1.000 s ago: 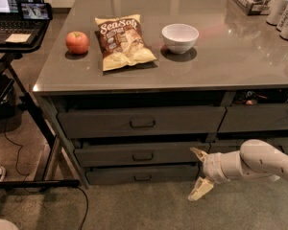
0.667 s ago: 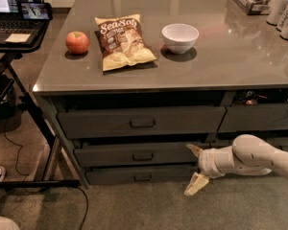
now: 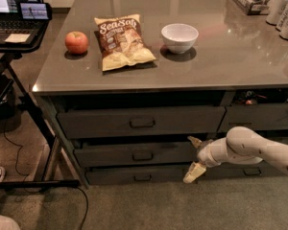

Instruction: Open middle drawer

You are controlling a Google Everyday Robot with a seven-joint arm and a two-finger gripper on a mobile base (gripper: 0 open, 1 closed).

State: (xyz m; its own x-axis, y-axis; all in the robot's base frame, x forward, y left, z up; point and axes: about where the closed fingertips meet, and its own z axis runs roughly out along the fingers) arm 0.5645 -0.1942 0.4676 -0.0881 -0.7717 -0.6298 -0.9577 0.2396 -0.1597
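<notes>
The middle drawer is a dark grey front between a taller drawer above and a thinner drawer below. Its small loop handle sits at the centre. My gripper is open, with one fingertip at the drawer's upper right corner and the other lower, by the thin drawer. The gripper is at the right end of the middle drawer's front, well to the right of the handle and holding nothing. My white arm reaches in from the right.
On the grey countertop lie an apple, a chip bag and a white bowl; cans stand at the far right. A laptop stand with cables is to the left. More drawers are on the right.
My arm and gripper have moved a little left and up, closer to the right end of the middle drawer. The drawers have not moved.
</notes>
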